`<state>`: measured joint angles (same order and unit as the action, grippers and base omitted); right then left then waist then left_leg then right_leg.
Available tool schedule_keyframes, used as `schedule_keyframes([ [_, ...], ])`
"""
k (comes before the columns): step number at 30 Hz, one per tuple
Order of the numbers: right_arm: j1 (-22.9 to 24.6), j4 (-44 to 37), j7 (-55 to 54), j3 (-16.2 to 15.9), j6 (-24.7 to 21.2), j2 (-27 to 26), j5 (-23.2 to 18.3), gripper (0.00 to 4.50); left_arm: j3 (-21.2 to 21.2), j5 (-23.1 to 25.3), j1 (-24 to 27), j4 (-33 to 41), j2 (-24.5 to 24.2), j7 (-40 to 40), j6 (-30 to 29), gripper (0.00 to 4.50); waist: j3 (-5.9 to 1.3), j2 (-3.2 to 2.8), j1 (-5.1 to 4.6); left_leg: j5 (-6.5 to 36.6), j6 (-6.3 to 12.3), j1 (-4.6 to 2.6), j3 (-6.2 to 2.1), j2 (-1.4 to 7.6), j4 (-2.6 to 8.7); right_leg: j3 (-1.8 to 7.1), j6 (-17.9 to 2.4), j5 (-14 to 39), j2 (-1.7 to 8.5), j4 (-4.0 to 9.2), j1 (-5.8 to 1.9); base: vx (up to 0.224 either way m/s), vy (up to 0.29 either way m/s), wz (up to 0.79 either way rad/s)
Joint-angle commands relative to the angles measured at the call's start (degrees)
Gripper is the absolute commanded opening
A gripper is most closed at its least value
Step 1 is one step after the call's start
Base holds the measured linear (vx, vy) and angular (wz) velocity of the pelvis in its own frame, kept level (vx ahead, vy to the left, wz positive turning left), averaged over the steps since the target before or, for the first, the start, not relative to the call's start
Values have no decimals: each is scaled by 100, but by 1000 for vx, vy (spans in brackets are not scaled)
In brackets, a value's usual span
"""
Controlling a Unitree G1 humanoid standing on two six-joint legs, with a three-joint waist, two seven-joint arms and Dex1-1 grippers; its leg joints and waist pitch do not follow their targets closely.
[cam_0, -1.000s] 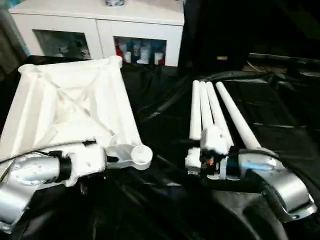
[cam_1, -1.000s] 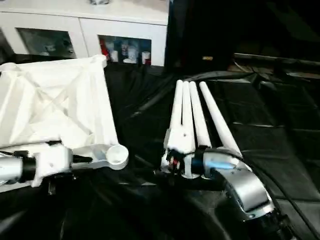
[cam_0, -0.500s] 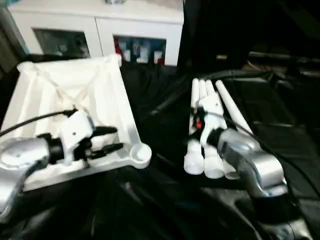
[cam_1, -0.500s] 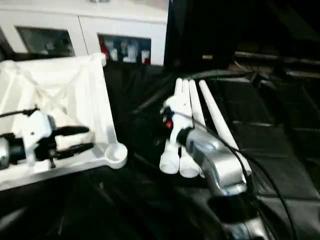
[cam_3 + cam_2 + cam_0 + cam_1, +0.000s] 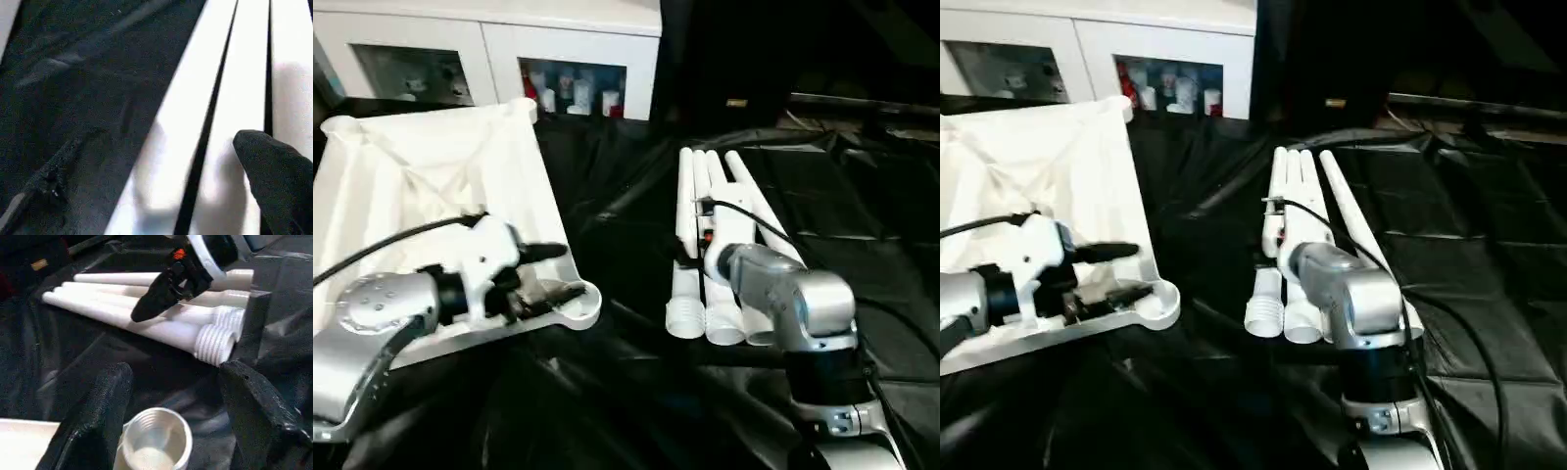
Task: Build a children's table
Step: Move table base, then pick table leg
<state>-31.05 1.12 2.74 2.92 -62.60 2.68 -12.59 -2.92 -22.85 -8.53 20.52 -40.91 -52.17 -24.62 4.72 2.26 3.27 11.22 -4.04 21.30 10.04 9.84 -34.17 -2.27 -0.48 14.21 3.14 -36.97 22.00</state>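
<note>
The children's table lies in parts on black cloth. Its white top (image 5: 431, 186) rests upside down at the left, rimmed underside up, with a round corner socket (image 5: 579, 300) nearest me. My left gripper (image 5: 554, 272) is open, its black fingers (image 5: 93, 421) standing either side of that socket (image 5: 156, 443) without closing on it. Several white tapered legs (image 5: 705, 215) lie side by side at the centre, threaded ends (image 5: 685, 319) toward me. My right gripper (image 5: 164, 142) hangs open low over the legs, one fingertip (image 5: 274, 171) against a leg.
A white cabinet with glass doors (image 5: 509, 49) stands behind the top. Wrinkled black cloth (image 5: 862, 215) covers the work surface out to the right. A black cable (image 5: 382, 245) runs along my left forearm over the top.
My left gripper has opened and risen a little at the corner socket. My right gripper has moved from the legs' threaded ends up along the legs and opened wider.
</note>
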Motion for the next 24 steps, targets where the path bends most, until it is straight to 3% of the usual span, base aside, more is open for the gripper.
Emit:
schedule_keyframes([
  [1,-34,-77,79,123,-370,-71,-119,450,-95,14,5,155,-73,-62,-45,319,-311,-106,6,426,-423,-107,-97,266,468,314,-841,-404,399,365,-214,0,0,0],
  [13,-128,-197,154,25,-490,-140,-211,450,-107,-56,33,321,-85,-56,-198,319,-330,-104,32,332,-482,-114,-92,267,460,312,-819,-457,403,354,-221,0,0,0],
  [14,-146,-189,186,36,-513,-148,-201,450,-111,-59,35,336,-88,-56,-209,319,-339,-72,31,287,-467,-108,-87,262,455,314,-814,-505,403,352,-234,0,0,0],
  [24,-191,200,377,21,-499,-164,-312,450,-209,-15,47,398,-51,-69,-251,319,-363,-81,36,110,-406,-107,-89,262,436,302,-871,-679,402,324,-242,0,0,0],
])
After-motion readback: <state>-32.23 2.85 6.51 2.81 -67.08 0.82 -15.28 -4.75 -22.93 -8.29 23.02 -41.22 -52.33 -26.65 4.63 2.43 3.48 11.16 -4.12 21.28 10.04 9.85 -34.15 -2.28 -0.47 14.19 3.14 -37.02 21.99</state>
